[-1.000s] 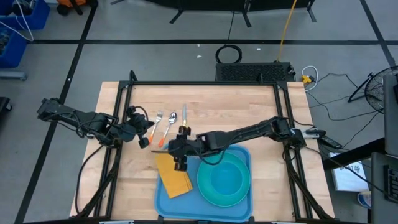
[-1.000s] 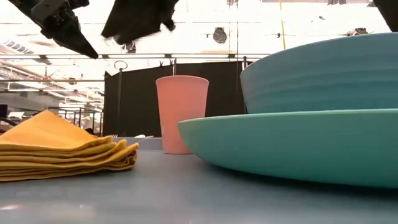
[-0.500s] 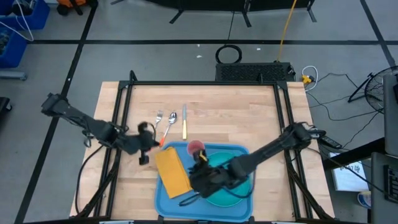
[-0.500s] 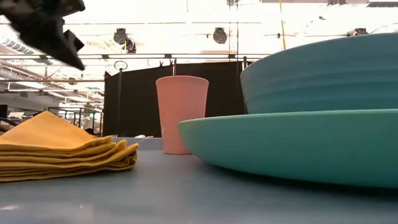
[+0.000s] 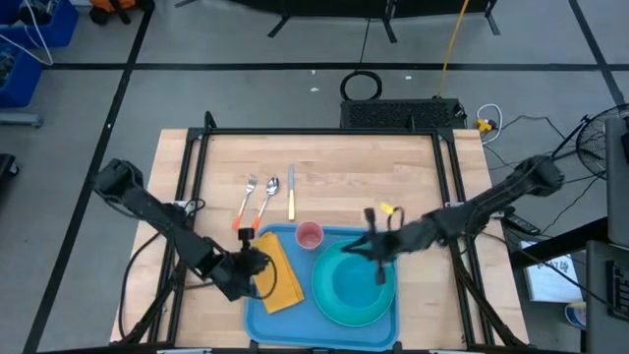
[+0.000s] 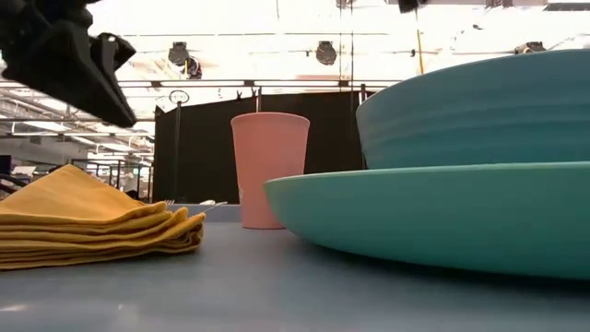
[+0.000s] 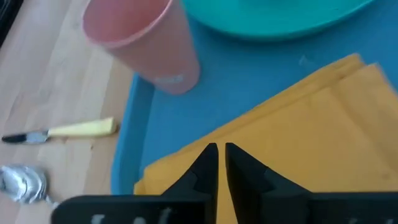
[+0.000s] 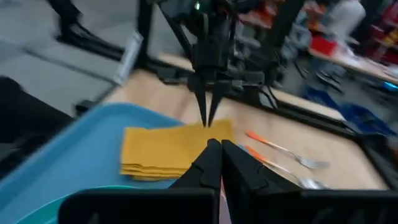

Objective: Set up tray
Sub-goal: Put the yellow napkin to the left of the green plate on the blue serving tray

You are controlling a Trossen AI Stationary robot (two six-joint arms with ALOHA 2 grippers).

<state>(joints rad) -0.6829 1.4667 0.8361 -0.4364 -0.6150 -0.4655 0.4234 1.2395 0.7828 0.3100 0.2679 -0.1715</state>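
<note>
Tray (image 5: 257, 313) first: I see the big blue tray at the near edge of the table (image 5: 413, 187), in the middle. My left gripper (image 5: 257, 262) is over the tray's left side, right above the yellow napkin (image 5: 280, 278). Its fingers are pinched together and hold nothing. The pink cup (image 5: 310, 235) stands at the tray's far edge. Next comes the teal bowl (image 5: 352, 285) on its plate. My right gripper (image 5: 371, 218) hangs above the bowl's far rim, closed tight and empty.
</note>
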